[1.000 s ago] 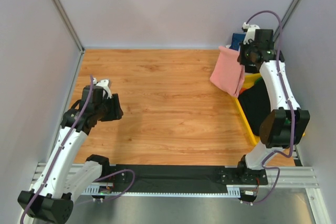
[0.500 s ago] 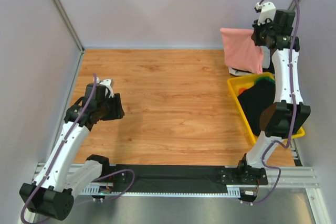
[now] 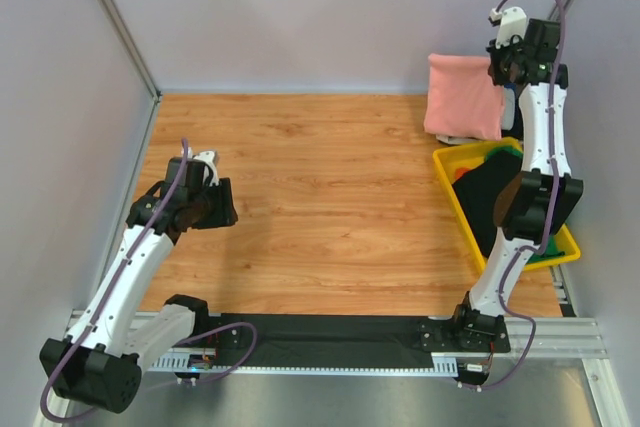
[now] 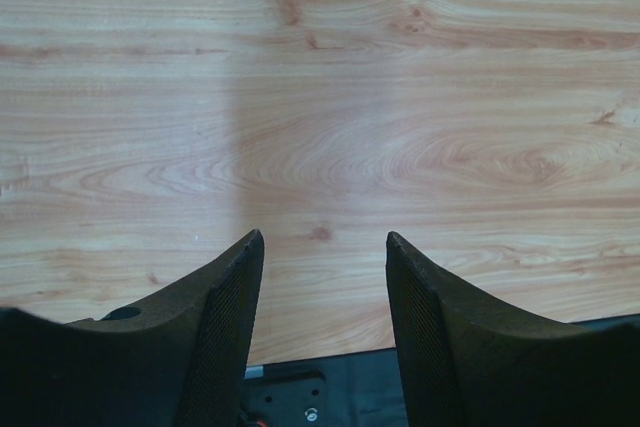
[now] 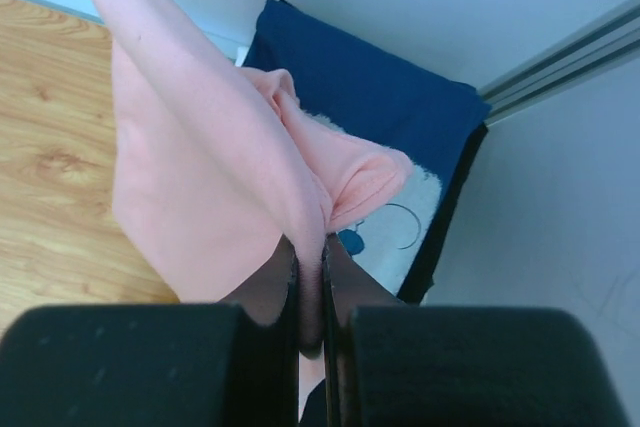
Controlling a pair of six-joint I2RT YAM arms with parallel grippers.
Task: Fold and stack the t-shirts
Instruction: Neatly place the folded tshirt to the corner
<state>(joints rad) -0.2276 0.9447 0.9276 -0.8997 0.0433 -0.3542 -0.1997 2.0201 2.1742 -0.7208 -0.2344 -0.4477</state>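
Where right claw pinches it, salmon-pink t-shirt hangs over navy t-shirt.

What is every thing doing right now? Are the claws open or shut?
Plain salmon-pink cloth t-shirt: held up, hanging bunched from the right claw.
Right claw: shut on that t-shirt.
Left claw: open, empty, above the wooden table.
Navy cloth t-shirt with white print: lying beneath the pink one, by the far wall.
Yellow plastic bin: holds black cloth.
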